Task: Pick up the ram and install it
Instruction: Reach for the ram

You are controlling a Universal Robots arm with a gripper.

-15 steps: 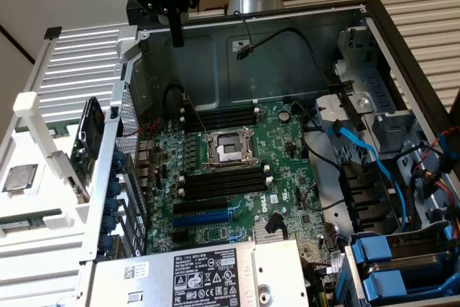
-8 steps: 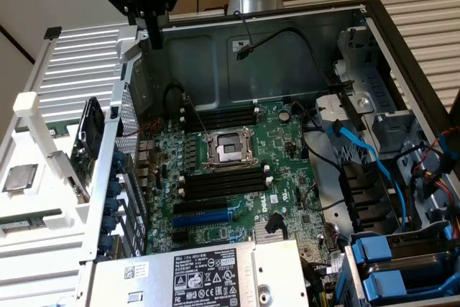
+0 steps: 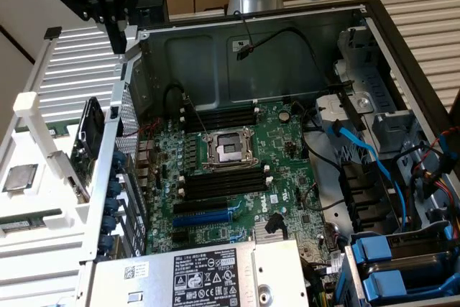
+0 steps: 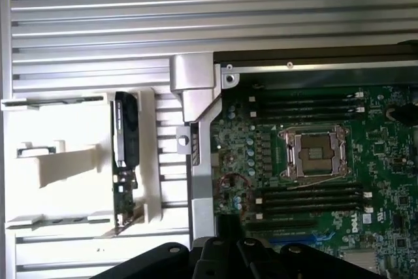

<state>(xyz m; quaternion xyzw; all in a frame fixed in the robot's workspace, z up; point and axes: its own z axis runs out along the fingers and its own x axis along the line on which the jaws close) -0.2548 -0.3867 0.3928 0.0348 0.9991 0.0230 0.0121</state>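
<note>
Ram [image 3: 32,221]: thin green board strip, standing on its long edge, in a shallow slot of the white rack [image 3: 43,156]. ID tentative, as detail on it is poor. It sits well below the end effector [image 3: 115,26] and well apart from it, on the side away from the case. Judged: the slot keeps the stick at a fixed pose for a repeatable pick.

Same rack, nearer the end effector: a square metal-lidded processor [image 3: 20,177] in a pocket, then a graphics card [image 3: 90,149] standing on edge, its black fan facing outward. The rack is matte white plastic, blocky, probably printed, and rests on a ribbed aluminium bench [image 3: 79,70].

Beyond the rack, the open tower case [image 3: 208,55] lies on its side, painted grey sheet steel. The green motherboard [image 3: 244,177] faces up. Long black memory slots [image 3: 223,181] with white end clips flank the bare socket [image 3: 228,149]; all look empty.

End effector: black and angular, hanging high above the case's rear edge. Spread or closed cannot be told; nothing is seen in it.
</note>
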